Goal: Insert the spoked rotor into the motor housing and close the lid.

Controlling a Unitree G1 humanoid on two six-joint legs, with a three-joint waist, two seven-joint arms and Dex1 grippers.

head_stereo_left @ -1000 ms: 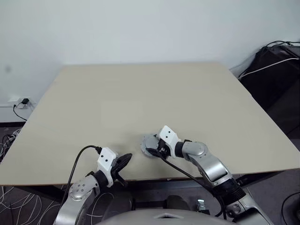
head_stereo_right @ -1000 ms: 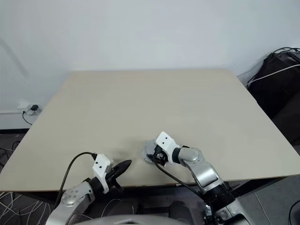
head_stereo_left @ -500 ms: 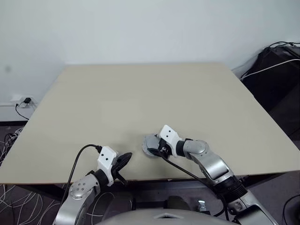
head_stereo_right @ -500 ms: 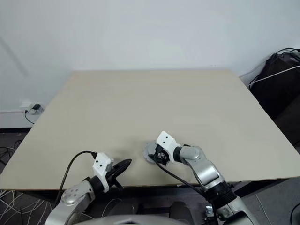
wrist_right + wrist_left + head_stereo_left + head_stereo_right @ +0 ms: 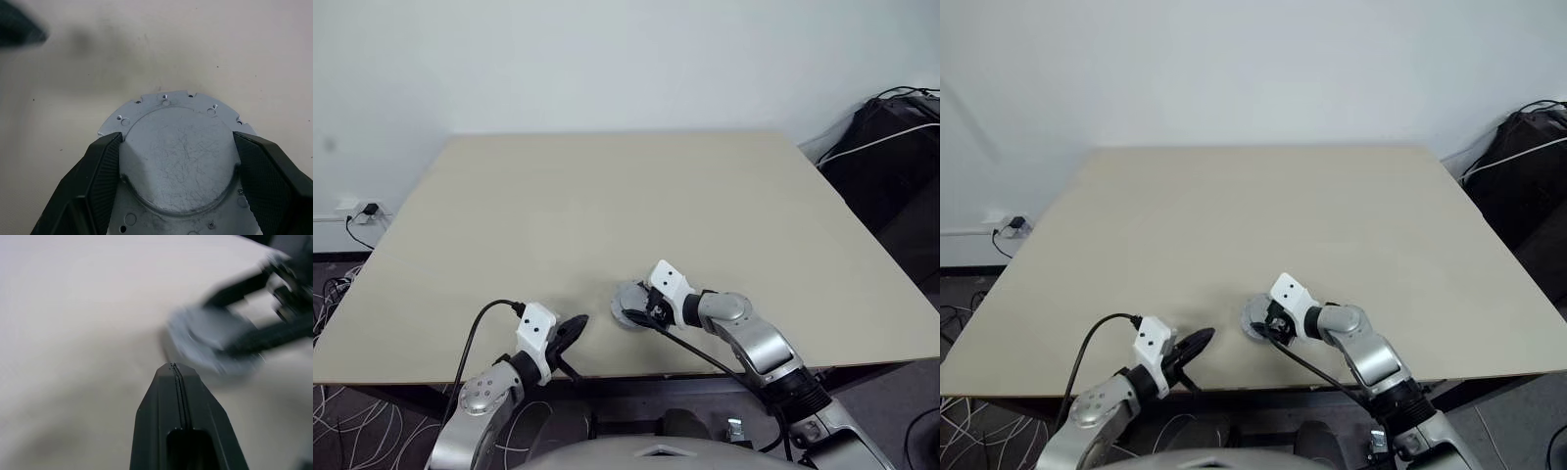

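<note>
The lid (image 5: 178, 156), a silver-grey disc with its plain face and raised round hub up, lies flat on the table near the front edge. My right gripper (image 5: 177, 143) is shut on it, a black finger (image 5: 100, 171) pressed against each side of the hub. From the head, the lid (image 5: 623, 299) shows just left of the right gripper (image 5: 636, 311). My left gripper (image 5: 576, 329) is shut and holds nothing. It hovers at the table's front edge, a short way left of the lid, pointing at it. The spoked rotor and the motor housing are hidden.
The beige table (image 5: 607, 206) stretches wide behind the lid. A dark bag with cables (image 5: 891, 137) sits off its right side. A socket sits low on the wall and loose cables (image 5: 357, 213) lie on the floor to the left.
My left gripper has edged slightly forward toward the lid. The right gripper and the lid have stayed in place.
</note>
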